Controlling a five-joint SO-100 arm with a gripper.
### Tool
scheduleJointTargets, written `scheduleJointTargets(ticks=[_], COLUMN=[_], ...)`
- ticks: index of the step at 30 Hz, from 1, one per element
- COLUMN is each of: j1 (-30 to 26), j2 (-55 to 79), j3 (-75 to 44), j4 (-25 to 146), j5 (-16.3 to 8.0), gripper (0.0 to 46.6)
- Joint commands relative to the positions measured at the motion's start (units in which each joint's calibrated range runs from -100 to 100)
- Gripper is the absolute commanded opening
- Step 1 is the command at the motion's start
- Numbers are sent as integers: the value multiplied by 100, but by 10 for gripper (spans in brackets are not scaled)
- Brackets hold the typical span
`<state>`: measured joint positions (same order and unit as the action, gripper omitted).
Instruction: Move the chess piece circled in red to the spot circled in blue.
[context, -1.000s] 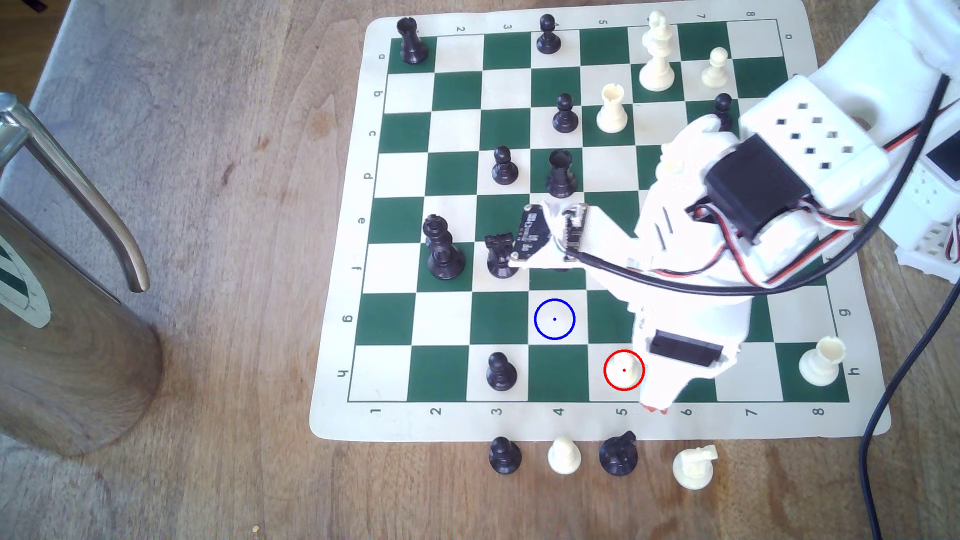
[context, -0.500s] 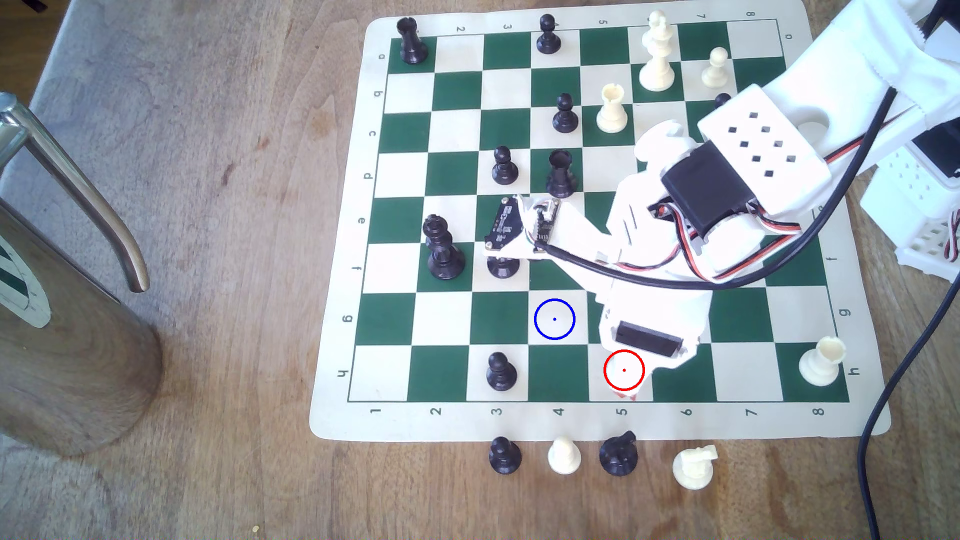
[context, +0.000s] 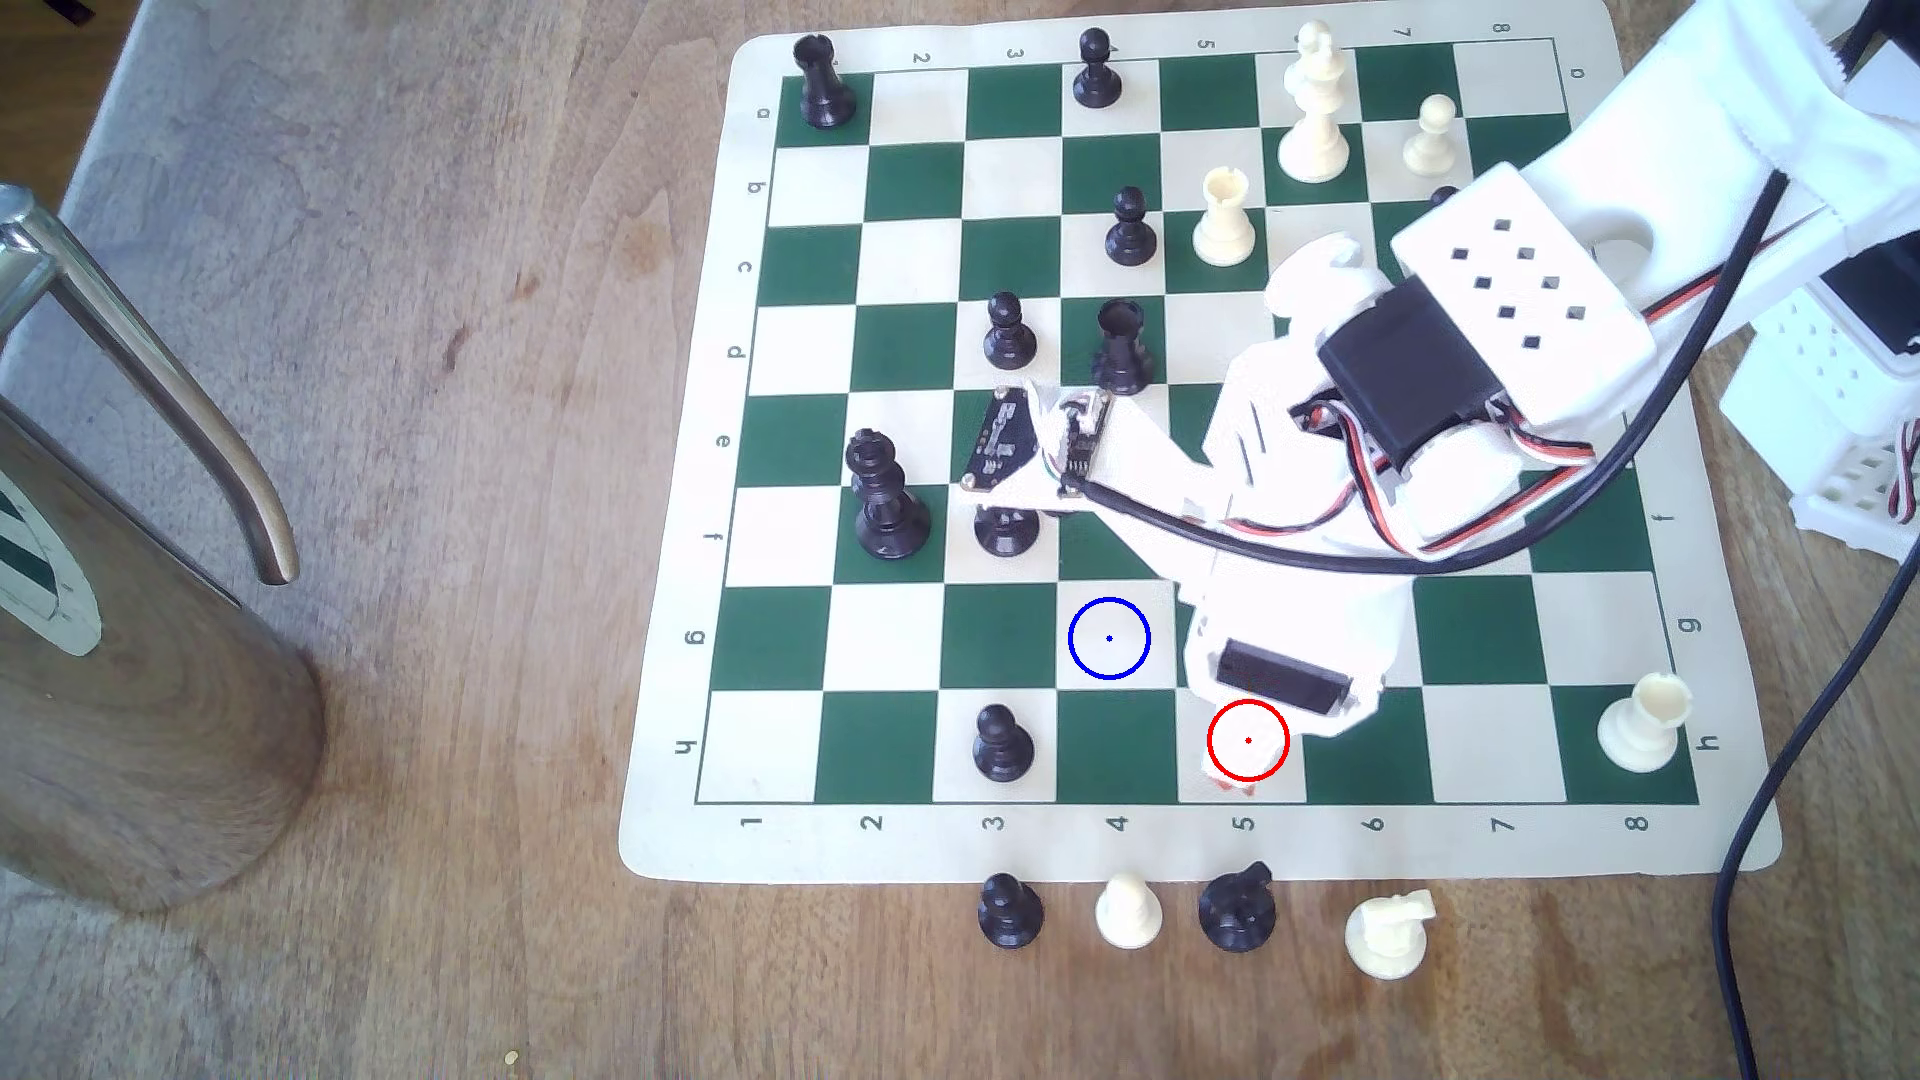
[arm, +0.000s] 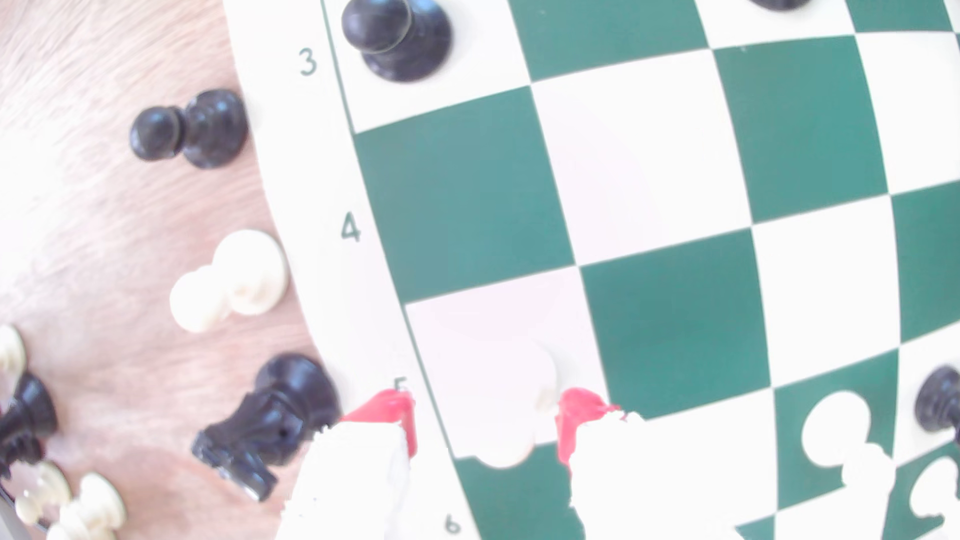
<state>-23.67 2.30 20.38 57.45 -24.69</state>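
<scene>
The gripper hangs over the bottom edge of the board with its two red-tipped white fingers spread apart, one on each side of the white pawn, a small smooth cream piece with a round head and flared base; the fingers are closing, with a visible gap still between them and the pawn. The pawn stands on the cream square marked by the red ring, in the row lettered h above the printed 5, and in the exterior view the white plastic gripper hides most of it. The blue ring with its centre dot marks a bare cream square diagonally next to that one, up and toward the exterior view's left, in row g. The board is a thin, flexible mat of green and cream squares with a cream border, printed with numbers 1 to 8 and letters a to h. Just off its lower edge on the grained wooden table stand four pieces in a row: a black pawn, a white pawn, a black knight and a white knight. A white rook with a notched top stands on the corner square h8, and another black pawn on h3. A shiny metal pitcher with a curved handle stands at the exterior view's left.
</scene>
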Motion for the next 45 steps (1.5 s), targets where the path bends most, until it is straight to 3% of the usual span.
scheduleJointTargets(ticks=[1,18,24,35,45], j1=[-38,-38,-46,48,275], j2=[-27,109,41,-511,-1139], j3=[-161,-134,-107,-170,-1267], j4=[-110,-217,-225,-28,905], j5=[-29,-29,5,29,49], gripper=[148,130,3,3,3])
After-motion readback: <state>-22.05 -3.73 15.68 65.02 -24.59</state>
